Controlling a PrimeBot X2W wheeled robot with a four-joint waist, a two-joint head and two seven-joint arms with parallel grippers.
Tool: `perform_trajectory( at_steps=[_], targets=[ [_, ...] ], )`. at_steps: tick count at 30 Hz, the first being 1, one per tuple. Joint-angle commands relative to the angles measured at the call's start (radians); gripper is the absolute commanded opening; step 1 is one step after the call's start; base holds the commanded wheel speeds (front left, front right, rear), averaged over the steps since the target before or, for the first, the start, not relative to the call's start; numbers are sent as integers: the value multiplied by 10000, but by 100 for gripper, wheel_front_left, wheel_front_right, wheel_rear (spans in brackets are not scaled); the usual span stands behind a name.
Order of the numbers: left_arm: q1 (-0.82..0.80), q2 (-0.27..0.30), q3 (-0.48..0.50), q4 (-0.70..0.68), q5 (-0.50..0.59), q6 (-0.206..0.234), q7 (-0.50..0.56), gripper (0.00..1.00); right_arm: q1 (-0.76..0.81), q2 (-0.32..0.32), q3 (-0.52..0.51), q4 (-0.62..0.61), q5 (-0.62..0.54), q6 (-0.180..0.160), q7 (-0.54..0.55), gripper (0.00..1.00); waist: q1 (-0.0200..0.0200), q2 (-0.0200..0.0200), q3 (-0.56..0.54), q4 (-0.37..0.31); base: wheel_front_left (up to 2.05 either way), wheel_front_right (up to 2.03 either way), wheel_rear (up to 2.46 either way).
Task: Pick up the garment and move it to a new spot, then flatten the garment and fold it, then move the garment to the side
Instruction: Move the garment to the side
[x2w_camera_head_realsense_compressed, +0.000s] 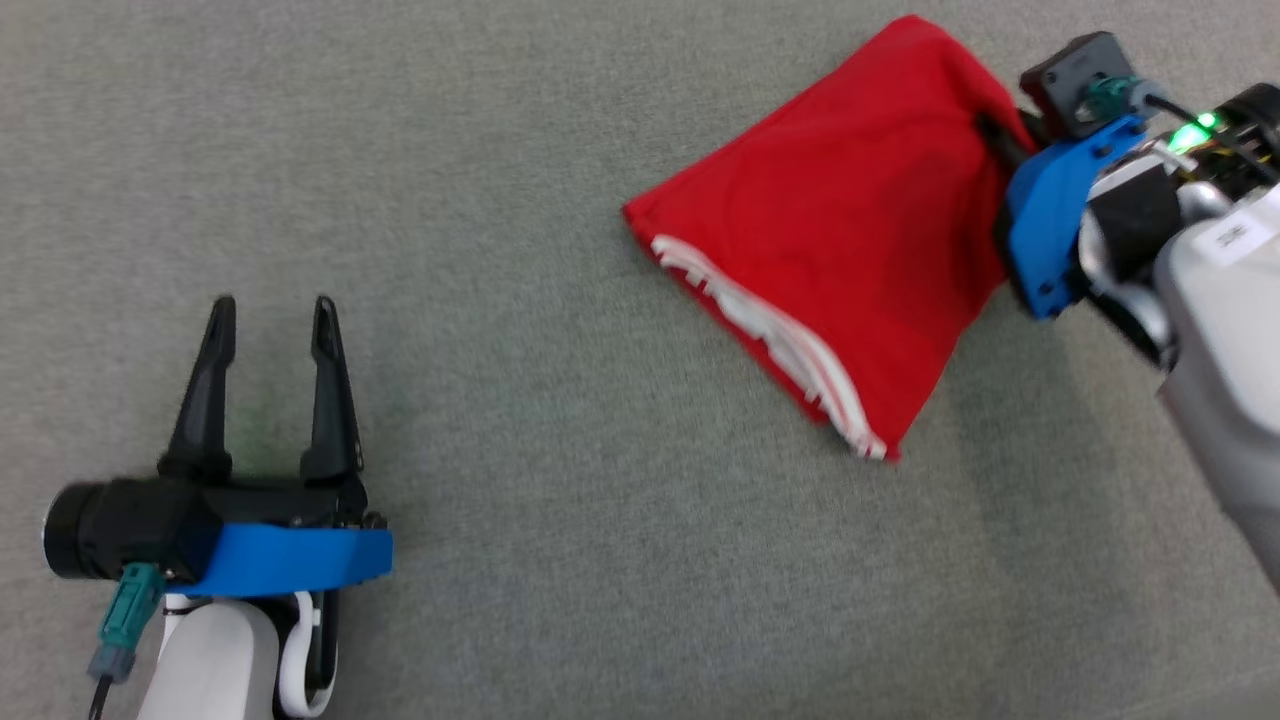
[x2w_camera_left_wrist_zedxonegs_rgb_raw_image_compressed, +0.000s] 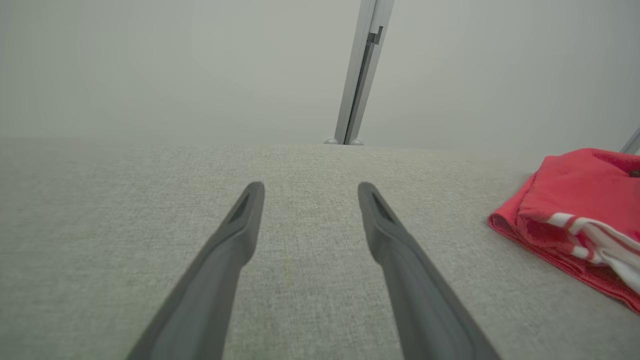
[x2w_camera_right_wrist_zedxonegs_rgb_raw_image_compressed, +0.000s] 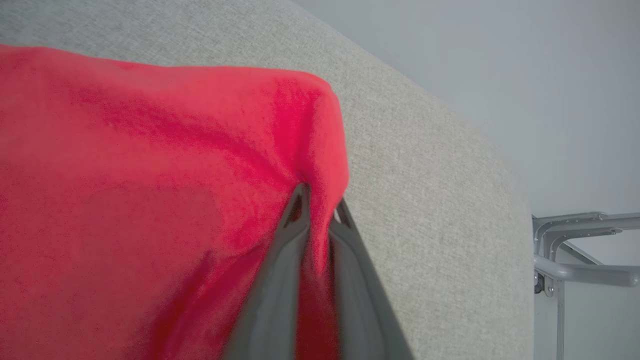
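The garment (x2w_camera_head_realsense_compressed: 850, 220) is red with white-striped hems, folded into a compact packet at the upper right of the grey fabric surface. Its right edge is pinched by my right gripper (x2w_camera_head_realsense_compressed: 995, 140), which is shut on the cloth; in the right wrist view the two fingers (x2w_camera_right_wrist_zedxonegs_rgb_raw_image_compressed: 295, 235) close on a red fold of the garment (x2w_camera_right_wrist_zedxonegs_rgb_raw_image_compressed: 150, 200). My left gripper (x2w_camera_head_realsense_compressed: 270, 320) stands open over bare surface at the lower left, well away from the cloth. Between its spread fingers (x2w_camera_left_wrist_zedxonegs_rgb_raw_image_compressed: 240, 225) nothing is held, and the garment (x2w_camera_left_wrist_zedxonegs_rgb_raw_image_compressed: 575, 200) lies off to its right.
The grey fabric surface (x2w_camera_head_realsense_compressed: 560, 520) spreads across the head view. A metal post (x2w_camera_left_wrist_zedxonegs_rgb_raw_image_compressed: 361, 70) rises behind its far edge against a pale wall. A grey metal frame (x2w_camera_right_wrist_zedxonegs_rgb_raw_image_compressed: 580, 250) stands beyond the surface's edge in the right wrist view.
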Motion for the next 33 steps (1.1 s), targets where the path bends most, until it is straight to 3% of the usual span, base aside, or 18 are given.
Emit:
perform_trajectory(
  at_steps=[1, 8, 18, 25, 30, 31, 32, 33],
  targets=[
    [-242, 74, -14, -119, 104, -27, -23, 100, -344, -252, -38, 126, 38, -7, -139, 0, -4, -5, 362, 50, 0, 0, 0],
    [-824, 392, -86, -751, 555, -165, 0, 100, -1762, -1262, -605, 1158, -111, -6, -1377, 0, -4, -5, 1653, -416, 0, 0, 0],
    [-1170, 914, -158, -1554, 765, -339, 184, 100, -3042, -2608, -1302, 2179, -1248, -7, -2477, 0, -4, -5, 2984, -375, 0, 0, 0],
    [-1224, 1044, -202, -1757, 832, -315, 195, 100, -3344, -3118, -2407, 2789, -1839, -7, -2854, 0, -4, -5, 3457, -276, 0, 0, 0],
    [-1300, 887, -344, -1773, 673, -377, 156, 100, -3040, -3021, -3626, 3227, -2110, -9, -3136, 0, -4, -5, 3460, -41, 0, 0, 0],
    [-1329, 887, -337, -1767, 659, -371, 145, 100, -2958, -2987, -3791, 3267, -2250, -7, -3210, 79, -4, -5, 3445, 4, 0, 0, 0],
    [-1363, 882, -352, -1760, 656, -383, 132, 100, -2884, -2961, -3972, 3280, -2390, -7, -3315, 100, -4, -5, 3417, 57, 0, 0, 0],
    [-1382, 880, -354, -1746, 657, -382, 127, 100, -2820, -2838, -4263, 3216, -2507, -7, -3401, 100, -4, -5, 3377, 90, 0, 0, 0]
  ],
)
